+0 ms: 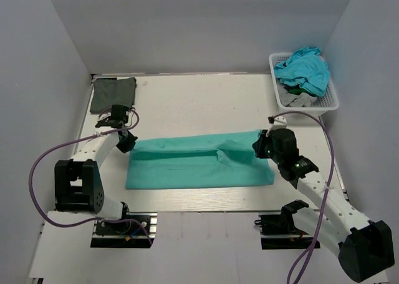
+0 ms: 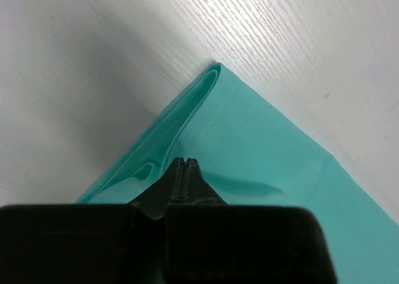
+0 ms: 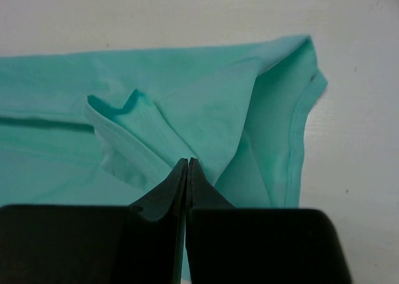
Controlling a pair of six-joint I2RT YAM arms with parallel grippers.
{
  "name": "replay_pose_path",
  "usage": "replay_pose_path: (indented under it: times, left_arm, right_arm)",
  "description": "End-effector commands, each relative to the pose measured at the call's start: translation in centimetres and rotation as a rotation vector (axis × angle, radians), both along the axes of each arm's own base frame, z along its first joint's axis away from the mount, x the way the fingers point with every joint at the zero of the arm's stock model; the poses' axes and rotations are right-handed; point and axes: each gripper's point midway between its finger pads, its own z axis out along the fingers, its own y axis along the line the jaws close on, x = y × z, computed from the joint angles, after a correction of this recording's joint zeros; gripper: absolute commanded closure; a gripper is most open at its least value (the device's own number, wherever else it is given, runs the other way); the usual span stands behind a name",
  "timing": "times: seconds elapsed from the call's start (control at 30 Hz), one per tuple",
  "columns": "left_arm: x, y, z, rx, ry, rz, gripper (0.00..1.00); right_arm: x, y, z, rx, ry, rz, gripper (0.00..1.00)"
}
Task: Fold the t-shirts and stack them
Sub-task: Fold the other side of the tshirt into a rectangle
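Note:
A teal-green t-shirt [image 1: 199,162] lies folded into a long band across the middle of the table. My left gripper [image 1: 126,140] is at its far left corner, jaws shut, and cloth wrinkles run to the tips in the left wrist view [image 2: 184,160], where the shirt [image 2: 268,146] fills only the lower part of the frame. My right gripper [image 1: 260,146] is at the far right corner, jaws shut, and folds of the shirt [image 3: 187,97] converge on its tips [image 3: 188,160]. A dark grey-green t-shirt [image 1: 113,93] lies folded at the far left.
A white lattice basket [image 1: 330,103] stands at the far right and holds a turquoise-blue t-shirt [image 1: 304,70] on top of a grey one [image 1: 298,100]. White walls close in the table at the back and sides.

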Motion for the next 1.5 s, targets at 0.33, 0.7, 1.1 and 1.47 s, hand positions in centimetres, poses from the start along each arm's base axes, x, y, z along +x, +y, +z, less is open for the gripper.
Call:
replay_pose_path:
  times: [0.33, 0.7, 1.1, 1.47]
  left_arm:
    - [-1.8, 2.0, -0.9, 0.072, 0.143, 0.096, 0.00]
    - [5.6, -3.1, 4.6, -0.147, -0.121, -0.077, 0.00]
    - [6.4, -2.9, 3.1, -0.126, -0.087, -0.098, 0.00]
    - [7.9, -3.9, 3.0, -0.155, -0.097, -0.184, 0.00]
  right_arm:
    - [-7.5, 1.2, -4.4, 0.066, 0.303, 0.118, 0.45]
    - [0.2, 7.1, 1.1, 0.168, 0.071, 0.291, 0.10]
    - [-4.8, 13.2, -4.4, 0.204, 0.395, 0.703, 0.10]
    - [-9.0, 9.0, -1.4, 0.090, 0.363, 0.615, 0.10]
